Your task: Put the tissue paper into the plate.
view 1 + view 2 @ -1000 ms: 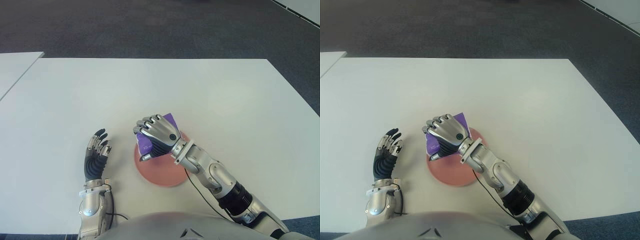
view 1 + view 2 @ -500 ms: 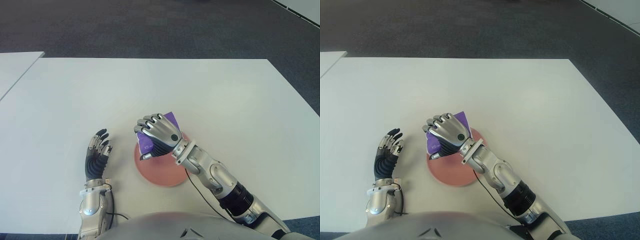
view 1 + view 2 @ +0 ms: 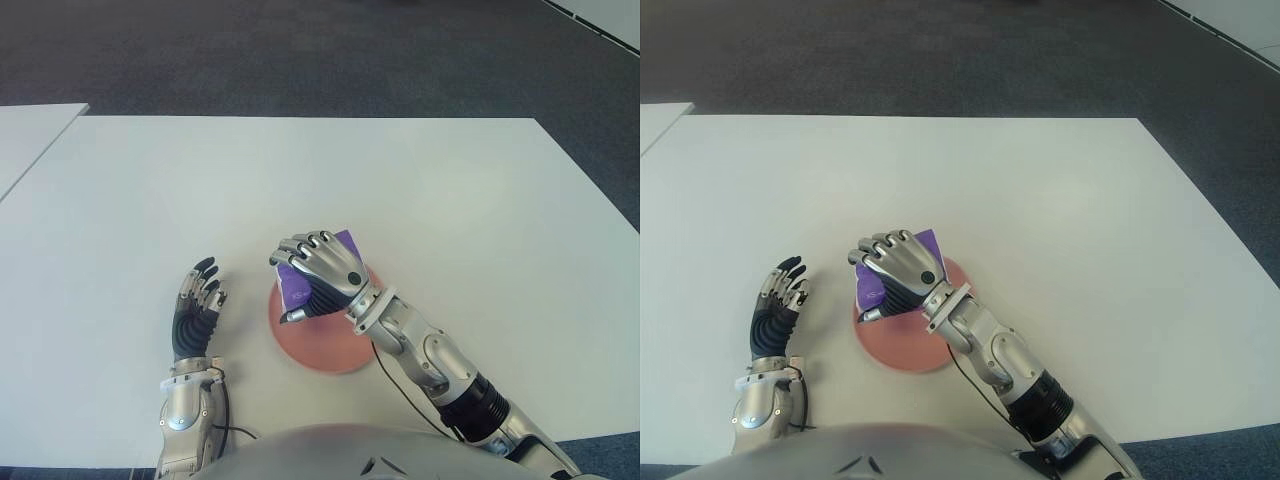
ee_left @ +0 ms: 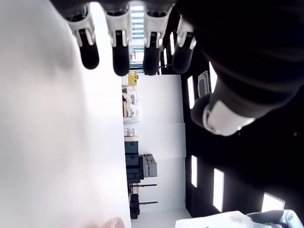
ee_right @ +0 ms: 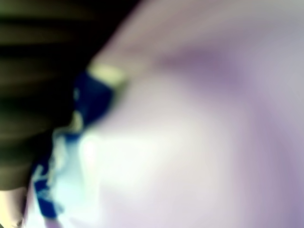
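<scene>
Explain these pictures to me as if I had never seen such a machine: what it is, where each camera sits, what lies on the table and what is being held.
This is a humanoid robot with two arms ending in many-fingered mechanical hands. The two wide pictures come from a pair of cameras in its head, looking down at a white table; they show one scene from slightly different spots. The other two pictures come from cameras on the wrists, very close to each hand.

On the table lies a round pink plate. The right hand is curled around a purple tissue pack and holds it over the plate's far edge. Its wrist camera sits so close that it shows mostly a purple blur.

The left hand shows to the left of the plate, fingers stretched out, holding nothing.
</scene>
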You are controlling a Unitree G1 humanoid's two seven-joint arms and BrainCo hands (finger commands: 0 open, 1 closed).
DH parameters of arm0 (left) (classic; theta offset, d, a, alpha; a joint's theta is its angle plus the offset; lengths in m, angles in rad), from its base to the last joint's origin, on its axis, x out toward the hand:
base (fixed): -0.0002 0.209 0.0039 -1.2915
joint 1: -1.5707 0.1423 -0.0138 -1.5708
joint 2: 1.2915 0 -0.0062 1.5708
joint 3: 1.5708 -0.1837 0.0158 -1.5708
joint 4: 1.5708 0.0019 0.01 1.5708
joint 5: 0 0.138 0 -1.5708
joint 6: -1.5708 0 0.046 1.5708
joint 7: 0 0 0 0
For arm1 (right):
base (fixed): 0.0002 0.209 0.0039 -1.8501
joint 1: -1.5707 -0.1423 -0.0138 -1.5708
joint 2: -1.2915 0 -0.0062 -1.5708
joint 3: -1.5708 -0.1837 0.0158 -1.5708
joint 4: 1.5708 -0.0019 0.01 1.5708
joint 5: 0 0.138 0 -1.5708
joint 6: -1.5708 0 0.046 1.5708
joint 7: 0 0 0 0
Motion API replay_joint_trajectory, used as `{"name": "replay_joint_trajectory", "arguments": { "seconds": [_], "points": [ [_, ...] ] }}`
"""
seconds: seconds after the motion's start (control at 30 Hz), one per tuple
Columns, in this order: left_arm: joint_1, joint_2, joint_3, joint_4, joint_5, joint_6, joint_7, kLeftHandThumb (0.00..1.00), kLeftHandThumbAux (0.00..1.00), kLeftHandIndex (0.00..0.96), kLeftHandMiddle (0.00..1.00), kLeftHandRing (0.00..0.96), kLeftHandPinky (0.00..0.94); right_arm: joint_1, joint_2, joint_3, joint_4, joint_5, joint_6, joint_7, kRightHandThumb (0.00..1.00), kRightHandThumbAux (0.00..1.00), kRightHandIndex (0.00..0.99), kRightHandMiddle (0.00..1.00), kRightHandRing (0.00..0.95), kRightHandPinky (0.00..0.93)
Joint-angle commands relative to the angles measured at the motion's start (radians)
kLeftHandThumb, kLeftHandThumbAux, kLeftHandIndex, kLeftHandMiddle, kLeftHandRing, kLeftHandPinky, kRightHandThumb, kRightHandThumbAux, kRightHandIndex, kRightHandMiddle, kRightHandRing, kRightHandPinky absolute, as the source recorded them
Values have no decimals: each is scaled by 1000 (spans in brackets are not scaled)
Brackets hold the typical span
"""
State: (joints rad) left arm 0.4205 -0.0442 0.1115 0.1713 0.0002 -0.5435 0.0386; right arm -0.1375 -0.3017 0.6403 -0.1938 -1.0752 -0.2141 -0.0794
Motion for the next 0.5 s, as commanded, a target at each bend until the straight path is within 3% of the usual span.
{"name": "replay_joint_trajectory", "arguments": {
  "seconds": [0.03,0.5],
  "points": [
    [17,12,-7,84,-13,30,-28,233,590,169,132,142,199,1,-27,-1,-14,1,-29,31,170,410,22,22,24,24],
    [8,44,-12,110,-5,23,-40,153,581,137,98,146,228,1,-38,-15,-30,19,-45,92,99,331,0,0,0,0]
  ]
}}
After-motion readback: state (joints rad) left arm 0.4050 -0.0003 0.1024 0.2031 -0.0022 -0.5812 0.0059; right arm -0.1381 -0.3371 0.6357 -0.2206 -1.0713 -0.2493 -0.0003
